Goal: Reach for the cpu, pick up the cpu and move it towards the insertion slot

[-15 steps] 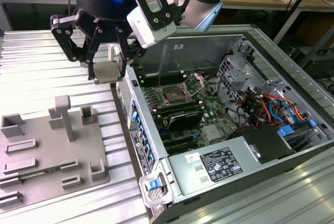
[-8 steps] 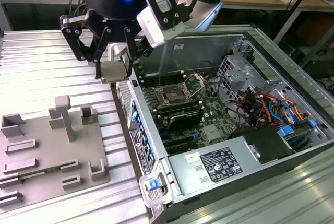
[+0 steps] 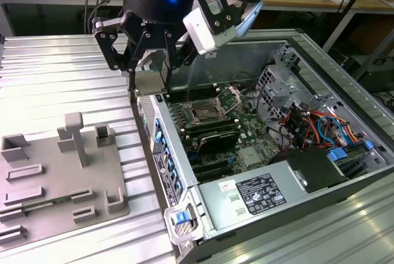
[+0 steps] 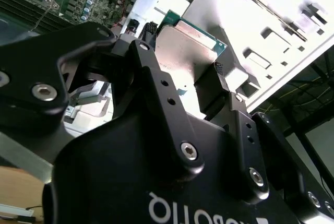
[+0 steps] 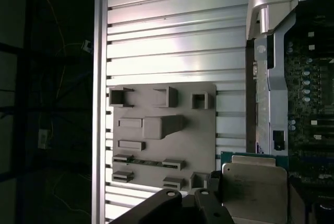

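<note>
Chip position: the cpu (image 4: pixel 190 51) is held off the work surface in the gripper (image 3: pixel 149 61), above the edge of the open computer case (image 3: pixel 345 92) on the exterior view's left. The insertion slot (image 3: pixel 205 114) lies on the motherboard (image 3: pixel 246 125), near but below and toward the exterior view's right of the chip.

You should treat misalignment as the main hazard. The grip bears on the chip's edges alone, so a bump against the case wall could rotate or shift the chip between the pads. A tilted chip reaching the socket would probably bend contacts or jam against the silver frame.

Both wrist views show the chip flat between the fingers (image 4: pixel 215 80), its silvery top facing the cameras and its green rim projecting past the fingertips. The fingers are clamped on opposite edges. The grey fixture tray (image 5: pixel 163 135) sits on the slatted table (image 5: pixel 172 31), well apart from the chip.
</note>
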Available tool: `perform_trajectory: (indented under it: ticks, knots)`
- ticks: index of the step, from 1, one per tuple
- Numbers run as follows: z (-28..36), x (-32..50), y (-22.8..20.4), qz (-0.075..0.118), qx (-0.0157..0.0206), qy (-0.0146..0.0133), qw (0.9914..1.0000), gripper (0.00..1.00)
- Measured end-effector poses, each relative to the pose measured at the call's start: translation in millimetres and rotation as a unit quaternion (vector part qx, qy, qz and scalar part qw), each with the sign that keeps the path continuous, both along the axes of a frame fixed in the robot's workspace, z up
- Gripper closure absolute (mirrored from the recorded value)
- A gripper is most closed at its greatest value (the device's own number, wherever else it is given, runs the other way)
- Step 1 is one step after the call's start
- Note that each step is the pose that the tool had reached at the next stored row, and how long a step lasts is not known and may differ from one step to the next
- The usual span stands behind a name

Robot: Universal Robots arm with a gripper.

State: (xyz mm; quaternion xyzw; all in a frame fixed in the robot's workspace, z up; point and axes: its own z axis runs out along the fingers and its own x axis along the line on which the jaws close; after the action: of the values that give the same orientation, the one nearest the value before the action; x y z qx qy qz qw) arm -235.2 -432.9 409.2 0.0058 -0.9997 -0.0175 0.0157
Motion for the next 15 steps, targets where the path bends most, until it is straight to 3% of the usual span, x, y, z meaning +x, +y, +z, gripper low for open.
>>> perform_trajectory:
  ticks: [1,9,15]
  knots:
    - [0.1,5.4,0.0,0.000,0.0000,0.0000,1.00000,0.45]
    - [0.0,19.2,0.0,0.000,0.0000,0.0000,1.00000,0.45]
    - [0.0,38.3,0.0,0.000,0.0000,0.0000,1.00000,0.45]
